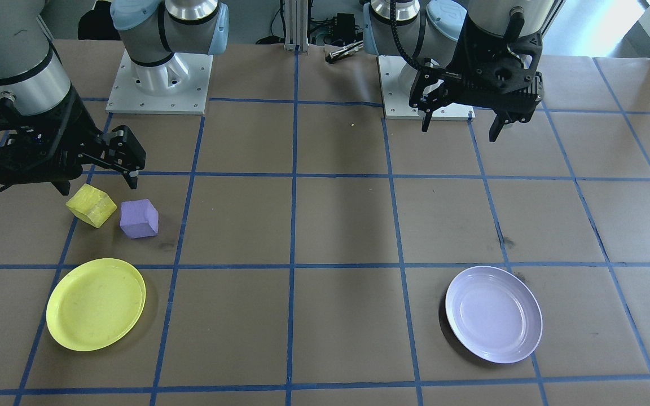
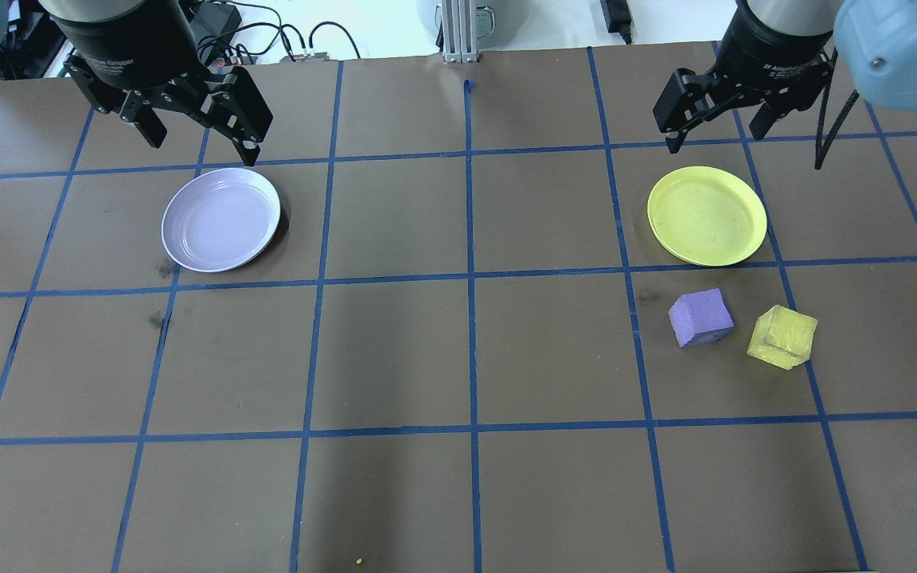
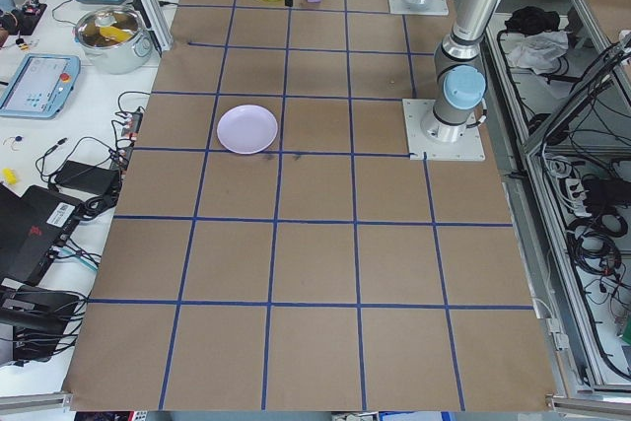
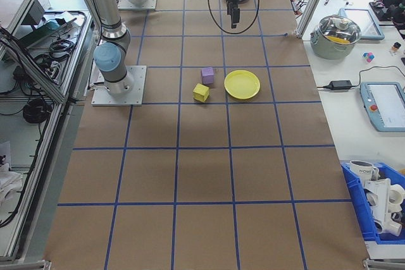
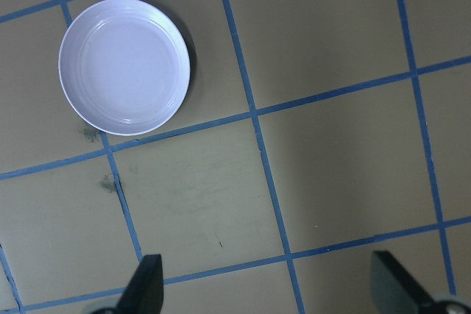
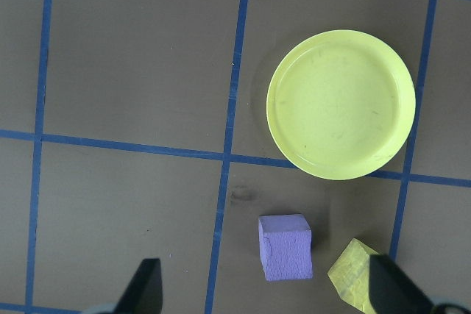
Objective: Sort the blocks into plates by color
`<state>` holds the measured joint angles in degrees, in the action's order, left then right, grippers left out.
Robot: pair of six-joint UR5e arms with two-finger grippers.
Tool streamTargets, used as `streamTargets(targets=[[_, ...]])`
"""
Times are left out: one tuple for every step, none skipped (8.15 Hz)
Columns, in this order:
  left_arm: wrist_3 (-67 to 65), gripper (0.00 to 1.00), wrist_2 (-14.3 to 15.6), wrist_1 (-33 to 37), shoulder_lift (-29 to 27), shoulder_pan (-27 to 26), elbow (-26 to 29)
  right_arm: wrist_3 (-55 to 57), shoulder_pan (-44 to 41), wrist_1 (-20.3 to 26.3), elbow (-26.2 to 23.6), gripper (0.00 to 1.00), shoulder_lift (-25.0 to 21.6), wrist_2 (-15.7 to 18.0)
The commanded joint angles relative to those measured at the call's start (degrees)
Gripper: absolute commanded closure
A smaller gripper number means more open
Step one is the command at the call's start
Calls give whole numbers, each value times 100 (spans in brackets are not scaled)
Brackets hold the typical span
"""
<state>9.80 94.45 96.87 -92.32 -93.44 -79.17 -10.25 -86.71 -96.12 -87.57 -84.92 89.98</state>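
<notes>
The yellow block and the lavender-purple block lie side by side on the table, apart from each other, just on the robot's side of the empty yellow plate. My right gripper hangs open and empty above this area; its wrist view shows the yellow plate, the purple block and part of the yellow block. The lavender plate sits empty on the other side. Above it my left gripper is open, holding nothing, and sees the lavender plate.
Brown paper with a blue tape grid covers the table. Both arm bases are bolted along the robot's edge. Off the table's far side stand a metal pot, tablets and a blue bin.
</notes>
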Motion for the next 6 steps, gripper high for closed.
streamTargets(targets=[[-48,0,-14,42,3,-16,-11,5,31,-21,-146,0,-16,11],[-49,0,-23,42,12,-16,-11,-21,118,-30,-155,0,45,11],[-49,0,-32,42,3,-16,-11,-256,519,-47,-172,0,124,11],[-57,0,-75,42,-6,-16,-11,-493,1072,-4,-207,0,194,2],[-66,0,-319,42,-6,-8,-11,-522,1538,40,-408,0,169,54],[-66,0,-339,42,3,-8,-11,-644,1778,197,-740,0,151,316]])
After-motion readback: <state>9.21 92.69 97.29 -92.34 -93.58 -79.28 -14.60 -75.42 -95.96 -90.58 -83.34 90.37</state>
